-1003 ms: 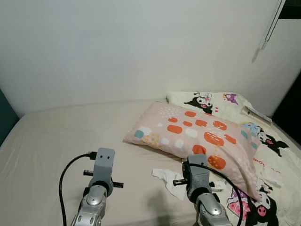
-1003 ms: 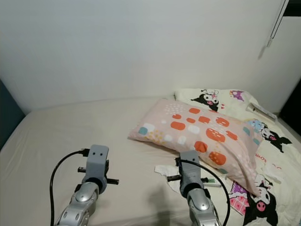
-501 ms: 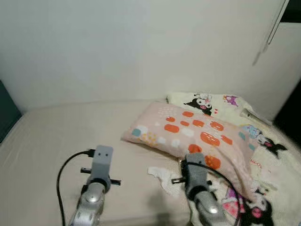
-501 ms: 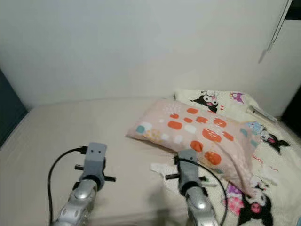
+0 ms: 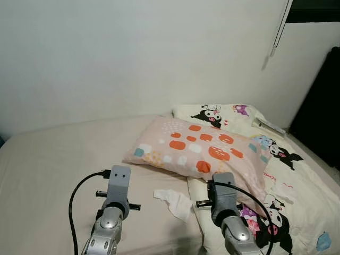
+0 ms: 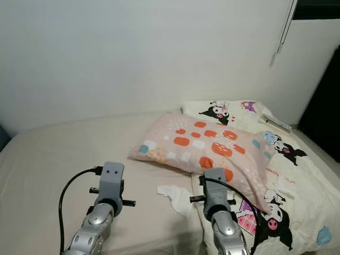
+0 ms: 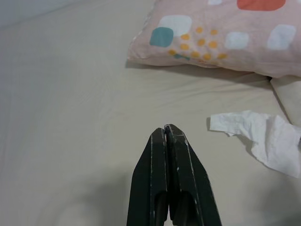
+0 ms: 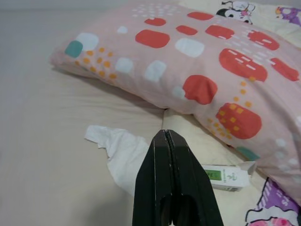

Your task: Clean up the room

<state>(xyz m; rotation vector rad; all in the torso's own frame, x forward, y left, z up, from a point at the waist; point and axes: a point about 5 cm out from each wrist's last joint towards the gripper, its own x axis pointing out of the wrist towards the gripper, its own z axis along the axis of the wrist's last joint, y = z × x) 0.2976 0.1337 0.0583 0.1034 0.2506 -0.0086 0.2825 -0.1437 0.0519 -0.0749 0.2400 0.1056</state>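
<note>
The clean-up looks barely begun: nothing is held and the litter lies where it fell. A crumpled tissue (image 5: 174, 201) sits on the bare sheet (image 5: 53, 164) just in front of the pillow (image 5: 199, 151), between the two arms. Beside it, tucked under the pillow's near edge, a small white box (image 8: 227, 176) with a green label lies on the cartoon-print blanket (image 5: 297, 207). At the far end of the bed, near the wall, a flat box-like item (image 5: 269, 126) rests on the blanket; what it is cannot be made out.

The left gripper (image 7: 167, 133) hovers over the sheet with its fingers pressed together and empty, the tissue off to one side. The right gripper (image 8: 166, 136) is likewise closed and empty, poised above the tissue's edge with the box close by. By this look, picking up the tissue and box is all yet to do
</note>
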